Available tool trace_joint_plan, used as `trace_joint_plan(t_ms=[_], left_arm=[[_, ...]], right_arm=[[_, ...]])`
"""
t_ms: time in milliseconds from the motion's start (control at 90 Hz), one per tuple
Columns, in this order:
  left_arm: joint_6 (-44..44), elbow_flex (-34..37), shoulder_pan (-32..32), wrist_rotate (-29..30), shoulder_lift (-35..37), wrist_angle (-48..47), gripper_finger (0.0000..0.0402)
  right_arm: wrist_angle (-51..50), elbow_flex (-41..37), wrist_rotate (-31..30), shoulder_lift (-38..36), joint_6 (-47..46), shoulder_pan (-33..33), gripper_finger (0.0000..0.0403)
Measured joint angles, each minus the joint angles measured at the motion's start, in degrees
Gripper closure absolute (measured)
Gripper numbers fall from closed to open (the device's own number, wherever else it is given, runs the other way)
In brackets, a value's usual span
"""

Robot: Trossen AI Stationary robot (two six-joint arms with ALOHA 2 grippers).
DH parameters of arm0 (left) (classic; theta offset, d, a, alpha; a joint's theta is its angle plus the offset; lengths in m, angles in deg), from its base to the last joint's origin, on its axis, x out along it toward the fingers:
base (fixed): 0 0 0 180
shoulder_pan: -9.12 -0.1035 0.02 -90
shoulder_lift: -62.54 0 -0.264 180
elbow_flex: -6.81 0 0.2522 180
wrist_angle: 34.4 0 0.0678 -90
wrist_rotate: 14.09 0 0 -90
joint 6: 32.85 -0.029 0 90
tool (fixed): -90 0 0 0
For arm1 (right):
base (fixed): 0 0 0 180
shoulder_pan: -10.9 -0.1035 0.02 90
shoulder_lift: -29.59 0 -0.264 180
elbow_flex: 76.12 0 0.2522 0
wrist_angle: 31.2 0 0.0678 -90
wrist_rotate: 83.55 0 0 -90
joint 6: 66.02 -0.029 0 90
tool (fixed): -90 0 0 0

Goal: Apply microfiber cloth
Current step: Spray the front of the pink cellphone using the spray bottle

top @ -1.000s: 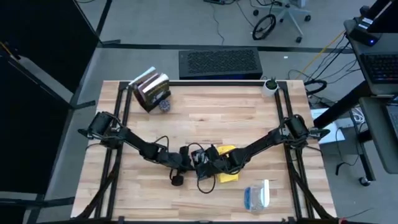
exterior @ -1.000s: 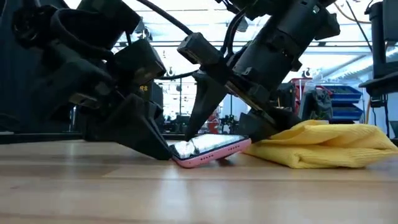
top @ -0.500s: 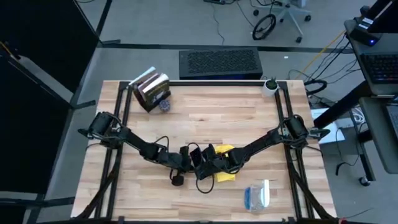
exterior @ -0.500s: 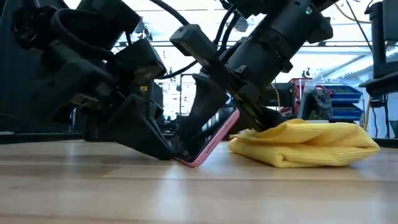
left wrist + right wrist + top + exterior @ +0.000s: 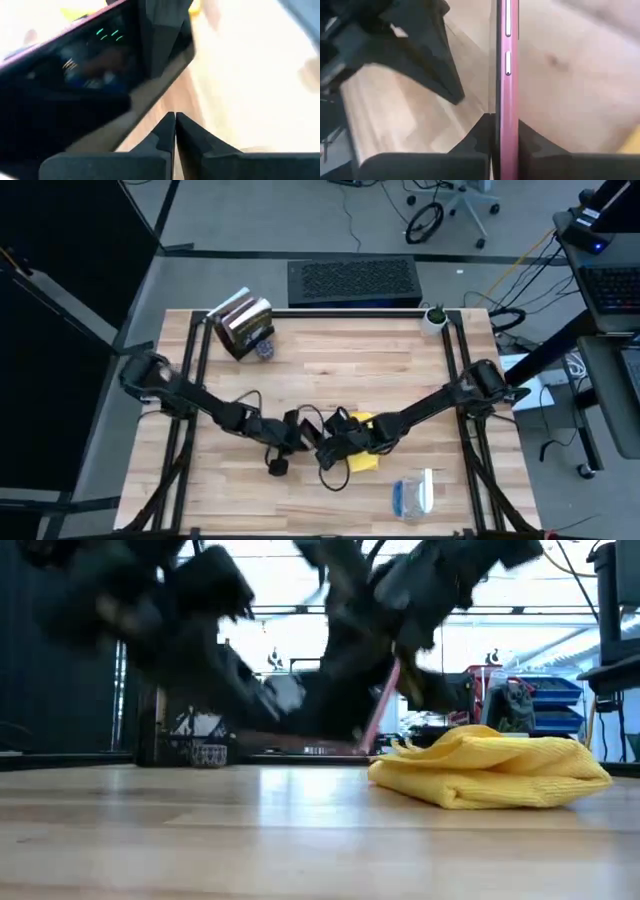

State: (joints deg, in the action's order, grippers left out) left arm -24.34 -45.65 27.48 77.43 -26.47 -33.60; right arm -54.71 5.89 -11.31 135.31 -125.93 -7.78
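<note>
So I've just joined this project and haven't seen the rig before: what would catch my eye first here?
The bright yellow microfiber cloth lies bunched on the wooden table near its front middle. Right beside it, the right gripper holds a pink-edged smartphone up on edge, off the table. The left gripper, shut and empty, sits close by.

Wooden table (image 5: 330, 365), clear bottle (image 5: 413, 495) lying near front edge, books (image 5: 243, 325) at back left, pink-edged smartphone (image 5: 502, 75)

Both dark arms reach inward, meeting mid-counter. Left hand (image 5: 297, 430): fingers (image 5: 165, 131) pressed together, nothing between them. Right hand (image 5: 330, 446): fingers (image 5: 481, 131) clamped on a thin pink-edged slab, held edge-up.
</note>
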Motion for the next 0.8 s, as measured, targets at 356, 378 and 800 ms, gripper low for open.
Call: trace_joint_plan(t_ms=[356,378,800], left_arm=[[-9.11,-0.04,-4.60,10.00,21.65,-1.18,0.0402],[-9.40,-0.04,-5.01,10.91,22.32,-0.50,0.0402],[-1.52,-0.09,-15.92,6.65,21.01,20.29,0.0332]], right_arm=[[-9.51,0.02,-8.41,-21.55,31.92,8.00,0.0395],[-9.25,0.02,-8.98,-22.78,33.82,8.39,0.0395],[6.85,0.04,-8.49,-34.09,58.63,10.34,0.0395]])
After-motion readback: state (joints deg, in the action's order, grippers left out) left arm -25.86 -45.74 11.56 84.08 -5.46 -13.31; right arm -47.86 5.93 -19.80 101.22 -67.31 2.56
